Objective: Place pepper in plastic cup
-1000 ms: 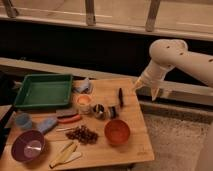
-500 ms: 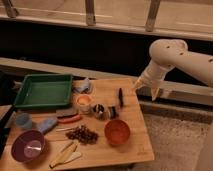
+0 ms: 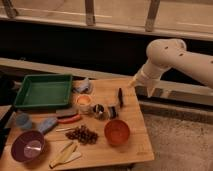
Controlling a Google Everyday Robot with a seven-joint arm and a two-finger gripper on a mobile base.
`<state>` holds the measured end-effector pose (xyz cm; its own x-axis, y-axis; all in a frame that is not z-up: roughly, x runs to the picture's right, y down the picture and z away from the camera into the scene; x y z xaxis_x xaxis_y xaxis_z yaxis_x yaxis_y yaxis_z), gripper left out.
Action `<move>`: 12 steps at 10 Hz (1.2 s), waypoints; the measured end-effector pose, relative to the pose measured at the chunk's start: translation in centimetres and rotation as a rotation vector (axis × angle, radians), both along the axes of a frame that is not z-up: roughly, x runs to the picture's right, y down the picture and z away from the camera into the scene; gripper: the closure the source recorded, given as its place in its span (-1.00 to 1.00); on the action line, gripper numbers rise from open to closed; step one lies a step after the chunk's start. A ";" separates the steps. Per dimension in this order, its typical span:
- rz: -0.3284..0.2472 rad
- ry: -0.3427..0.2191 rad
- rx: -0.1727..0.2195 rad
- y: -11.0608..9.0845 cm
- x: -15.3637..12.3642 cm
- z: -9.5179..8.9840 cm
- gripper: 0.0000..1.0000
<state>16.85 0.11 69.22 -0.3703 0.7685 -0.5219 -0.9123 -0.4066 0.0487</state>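
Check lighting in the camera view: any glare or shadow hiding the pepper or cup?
Camera view: warm dim light, no glare on the table; the pepper reads clearly on the wood; the plastic cup sits at the darker left edge; the gripper, above the table's far right corner, hangs against a dark backdrop.

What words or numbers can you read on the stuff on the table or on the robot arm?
No text can be read anywhere.
Small dark things in the middle of the table: any label is too blurred to read.
Pepper, plastic cup, green tray: no markings show.
Gripper, over the table's back right edge, fingers open: no label shows.
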 end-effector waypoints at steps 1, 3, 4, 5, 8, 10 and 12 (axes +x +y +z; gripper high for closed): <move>-0.028 -0.031 0.016 -0.5 -1.7 -0.2 -0.36; -0.111 -0.089 0.035 -0.5 -5.0 -0.7 -0.36; -0.160 -0.114 0.037 -0.3 -6.7 -0.9 -0.36; -0.232 -0.147 0.033 0.1 -9.3 -0.9 -0.36; -0.377 -0.223 0.004 1.4 -15.1 -0.4 -0.36; -0.406 -0.248 -0.003 1.8 -16.4 -0.4 -0.36; -0.406 -0.245 -0.005 1.8 -16.2 -0.4 -0.36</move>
